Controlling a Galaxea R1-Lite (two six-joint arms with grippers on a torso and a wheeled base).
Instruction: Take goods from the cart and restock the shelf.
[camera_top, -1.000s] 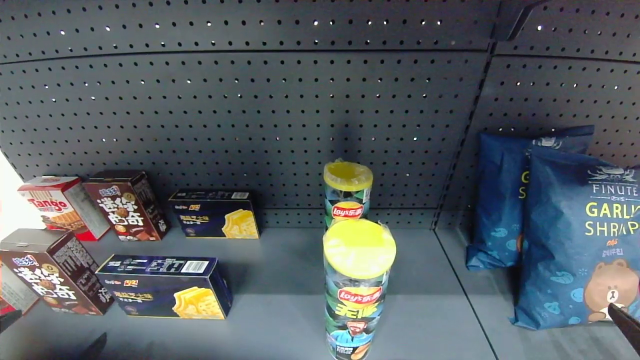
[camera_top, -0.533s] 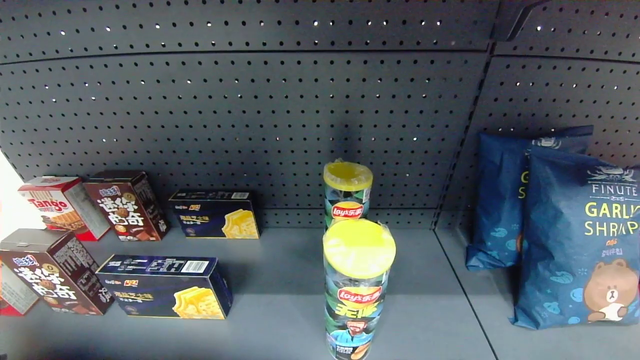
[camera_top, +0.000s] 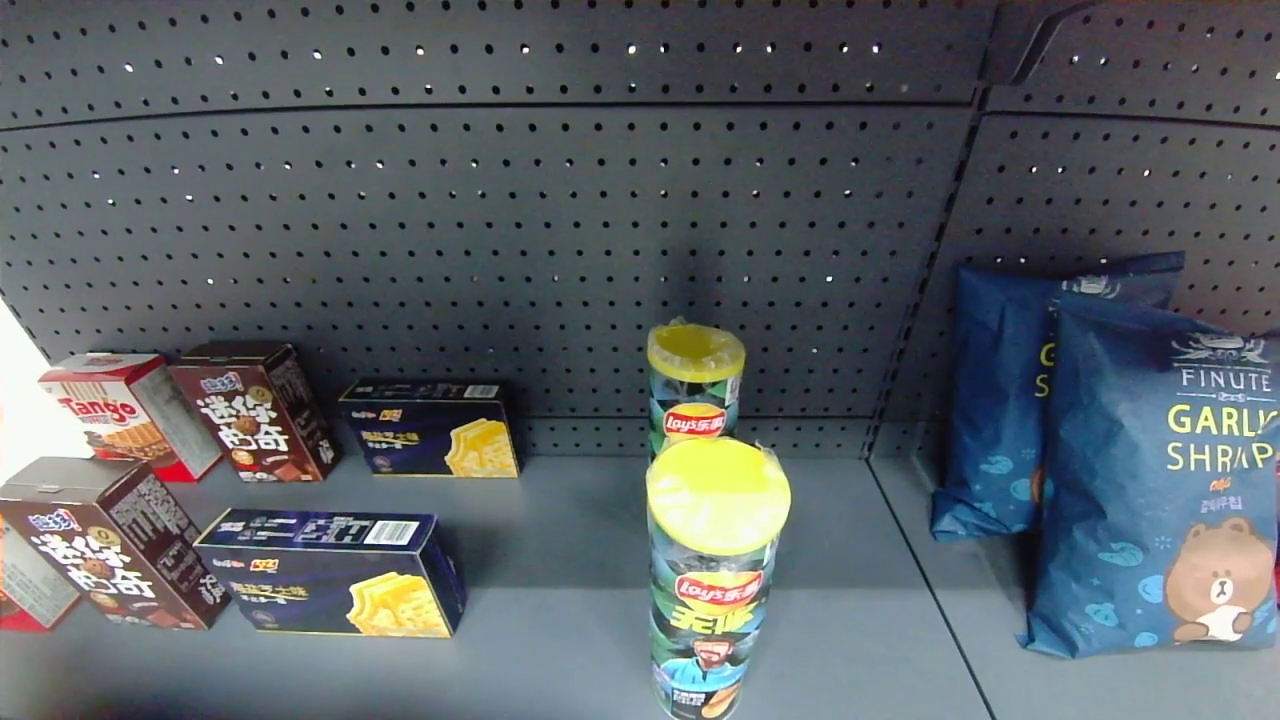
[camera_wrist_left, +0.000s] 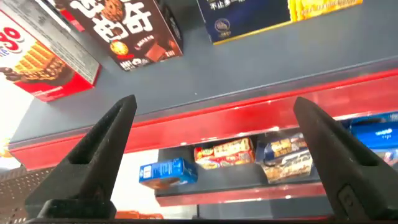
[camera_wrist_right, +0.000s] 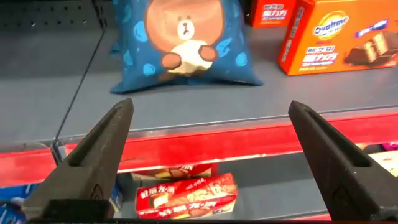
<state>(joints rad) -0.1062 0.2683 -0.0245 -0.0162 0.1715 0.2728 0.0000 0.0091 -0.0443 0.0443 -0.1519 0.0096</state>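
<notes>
Both empty, spread: left gripper (camera_wrist_left: 214, 102), right gripper (camera_wrist_right: 210, 104), seemingly off shelf (camera_top: 560, 600).

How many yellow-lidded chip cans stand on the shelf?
2. The front can stands near the shelf edge; the back can stands right behind it by the pegboard. Another could hide behind them.

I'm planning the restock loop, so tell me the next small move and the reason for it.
Probably turn back toward the cart and fetch another item. The left hand and right hand are both open and empty in front of the red front edge, so there is nothing to place. The shelf has bare room beside the chip cans.
</notes>
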